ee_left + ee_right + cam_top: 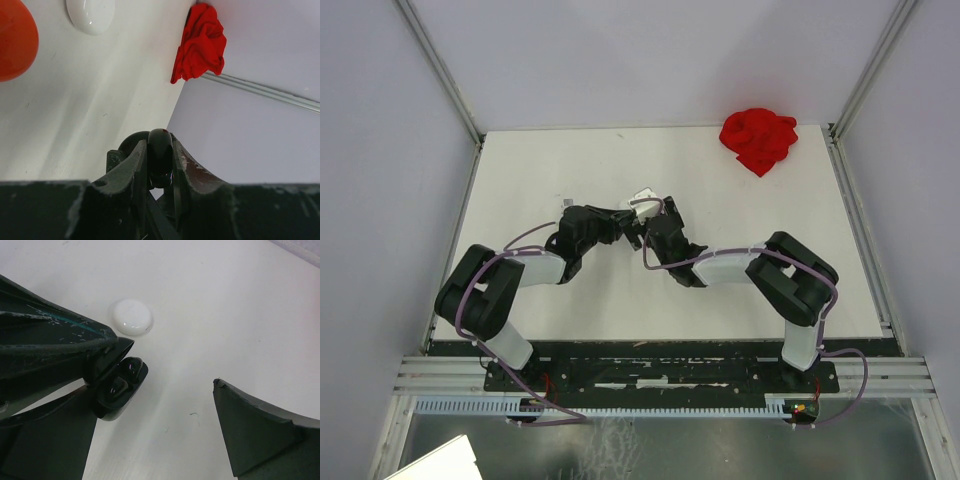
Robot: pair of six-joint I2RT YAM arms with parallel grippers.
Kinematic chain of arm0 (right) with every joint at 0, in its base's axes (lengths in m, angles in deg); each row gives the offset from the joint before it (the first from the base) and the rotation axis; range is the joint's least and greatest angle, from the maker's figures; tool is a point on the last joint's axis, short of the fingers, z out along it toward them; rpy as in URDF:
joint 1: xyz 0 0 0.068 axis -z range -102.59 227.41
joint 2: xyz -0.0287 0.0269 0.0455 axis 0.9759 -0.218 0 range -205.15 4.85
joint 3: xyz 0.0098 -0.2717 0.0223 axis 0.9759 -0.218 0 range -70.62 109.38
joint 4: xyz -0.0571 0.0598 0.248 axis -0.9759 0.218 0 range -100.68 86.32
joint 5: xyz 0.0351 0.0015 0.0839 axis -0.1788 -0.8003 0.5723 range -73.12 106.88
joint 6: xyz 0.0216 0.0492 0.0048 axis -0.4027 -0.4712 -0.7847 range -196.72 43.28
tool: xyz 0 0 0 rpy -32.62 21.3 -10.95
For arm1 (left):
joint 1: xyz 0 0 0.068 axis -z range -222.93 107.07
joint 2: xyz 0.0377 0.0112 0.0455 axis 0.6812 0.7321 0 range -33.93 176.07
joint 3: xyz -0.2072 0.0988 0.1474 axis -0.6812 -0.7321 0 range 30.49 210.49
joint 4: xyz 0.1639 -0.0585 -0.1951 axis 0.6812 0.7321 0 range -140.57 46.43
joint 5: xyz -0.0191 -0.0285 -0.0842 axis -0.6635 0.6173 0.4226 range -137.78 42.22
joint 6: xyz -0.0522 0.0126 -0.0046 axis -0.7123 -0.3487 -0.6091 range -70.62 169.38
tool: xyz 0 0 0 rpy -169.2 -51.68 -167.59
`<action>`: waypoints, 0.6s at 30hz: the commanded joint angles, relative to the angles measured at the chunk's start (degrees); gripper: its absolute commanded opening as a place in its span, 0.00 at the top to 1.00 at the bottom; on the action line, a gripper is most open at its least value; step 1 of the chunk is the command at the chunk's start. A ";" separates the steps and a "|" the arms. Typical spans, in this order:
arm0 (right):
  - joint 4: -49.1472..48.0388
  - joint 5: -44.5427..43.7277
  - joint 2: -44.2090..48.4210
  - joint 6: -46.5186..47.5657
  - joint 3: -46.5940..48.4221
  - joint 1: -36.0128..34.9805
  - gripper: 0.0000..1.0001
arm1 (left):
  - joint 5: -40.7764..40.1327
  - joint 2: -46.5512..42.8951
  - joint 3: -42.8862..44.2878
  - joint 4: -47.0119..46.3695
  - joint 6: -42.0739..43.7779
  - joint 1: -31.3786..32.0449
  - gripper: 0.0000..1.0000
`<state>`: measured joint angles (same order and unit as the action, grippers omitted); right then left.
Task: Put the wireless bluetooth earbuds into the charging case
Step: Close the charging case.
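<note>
My left gripper (160,146) is shut on a glossy black charging case (160,152), held edge-on between its fingers. In the right wrist view the case (122,390) is open above the table, and two shiny black earbuds (131,369) sit in its wells. My right gripper (155,390) is open and empty, its left finger just beside the case and its right finger (260,435) well apart from it. In the top view both grippers meet at the table's middle, the left (618,226) and the right (650,228).
A round white disc (131,316) lies on the white table (770,260) just beyond the case; it also shows in the left wrist view (91,15). A round red disc (15,40) lies next to it. A crumpled red cloth (758,140) sits at the far right by the wall.
</note>
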<state>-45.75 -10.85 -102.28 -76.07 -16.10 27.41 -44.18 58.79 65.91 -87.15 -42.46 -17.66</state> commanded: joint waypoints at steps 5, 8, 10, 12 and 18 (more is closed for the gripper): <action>-0.53 -7.31 1.98 8.15 -0.06 -0.14 0.01 | 0.97 -0.62 1.75 -3.79 -0.32 0.36 0.97; -0.56 -8.23 3.02 10.02 -1.12 -0.19 0.00 | 1.14 -0.55 1.84 -3.92 -0.07 0.35 0.97; -0.29 -9.03 4.14 10.91 -2.05 -0.19 0.00 | 1.26 -0.49 1.86 -4.11 0.15 0.38 0.97; -0.10 -10.45 6.12 10.80 -3.94 -0.19 0.01 | 1.13 -0.45 1.89 -4.12 0.67 0.36 0.97; 3.31 -13.55 15.10 4.70 -10.64 0.75 0.00 | 1.75 1.02 3.94 -3.35 4.80 0.18 0.97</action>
<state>-44.30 -20.20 -94.24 -67.50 -24.64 27.52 -43.13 58.92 66.26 -88.16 -42.24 -17.57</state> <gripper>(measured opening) 0.995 0.296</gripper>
